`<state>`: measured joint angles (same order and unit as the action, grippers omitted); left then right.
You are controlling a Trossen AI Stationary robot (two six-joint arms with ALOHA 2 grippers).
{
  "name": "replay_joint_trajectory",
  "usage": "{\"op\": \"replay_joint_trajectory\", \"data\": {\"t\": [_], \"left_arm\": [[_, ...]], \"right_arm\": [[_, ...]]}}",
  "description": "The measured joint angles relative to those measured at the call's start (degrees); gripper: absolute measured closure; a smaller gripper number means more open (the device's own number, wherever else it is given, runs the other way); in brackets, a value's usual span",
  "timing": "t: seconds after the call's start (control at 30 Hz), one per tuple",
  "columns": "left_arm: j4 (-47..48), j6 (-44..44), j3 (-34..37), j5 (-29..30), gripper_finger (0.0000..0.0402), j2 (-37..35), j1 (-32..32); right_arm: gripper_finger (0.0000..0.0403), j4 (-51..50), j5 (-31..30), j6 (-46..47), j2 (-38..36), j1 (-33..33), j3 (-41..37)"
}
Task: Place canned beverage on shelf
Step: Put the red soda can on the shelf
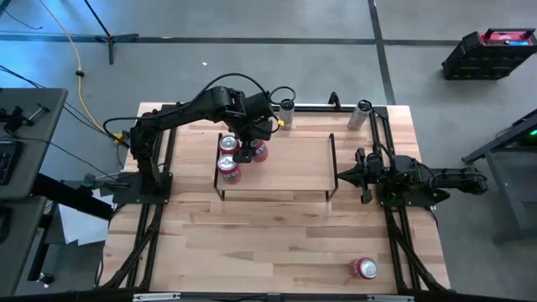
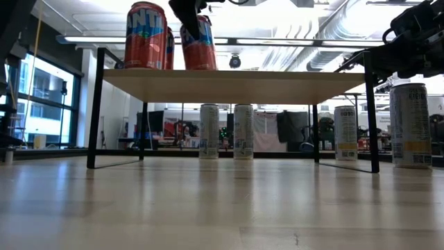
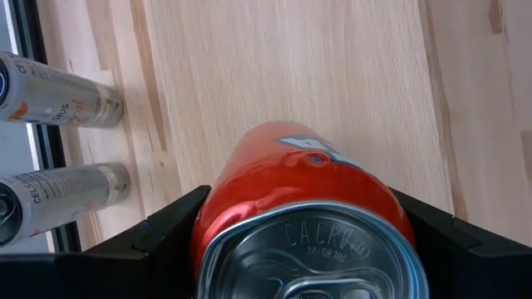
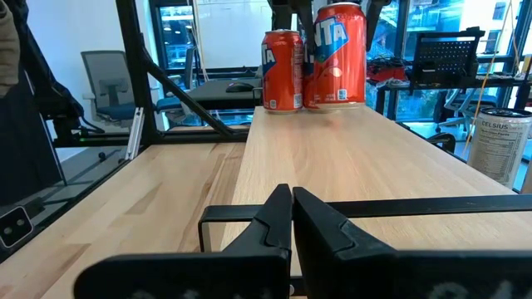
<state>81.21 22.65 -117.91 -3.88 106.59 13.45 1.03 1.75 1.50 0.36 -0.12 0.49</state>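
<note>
The shelf (image 1: 289, 164) is taken as the landmark. The left gripper (image 1: 254, 151) is seen over the shelf's left part, its fingers (image 3: 166, 228) pinching an orange can (image 3: 303, 212) from both sides. In the low view this held can (image 2: 198, 43) is tilted, and whether its base touches the board cannot be told. Two further orange cans (image 1: 228, 161) stand upright on the shelf, just beside the held can, toward the left end rail. The right gripper (image 1: 344, 177) is held just off the shelf's right end rail, its fingers (image 4: 287, 220) pressed together on nothing. Slim white cans (image 2: 222, 132) stand on the table (image 1: 277, 243) behind the shelf. One red can (image 1: 364, 268) stands well in front of the shelf, toward the right.
</note>
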Motion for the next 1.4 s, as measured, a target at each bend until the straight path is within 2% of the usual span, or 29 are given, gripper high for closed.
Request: {"op": "replay_joint_trajectory", "data": {"t": [1.4], "left_arm": [[0.9,-3.0,0.0,0.0,0.0116,0.0,0.2]], "right_arm": [[0.0402,0.0,0.0,0.0,0.0,0.0,0.0]]}}
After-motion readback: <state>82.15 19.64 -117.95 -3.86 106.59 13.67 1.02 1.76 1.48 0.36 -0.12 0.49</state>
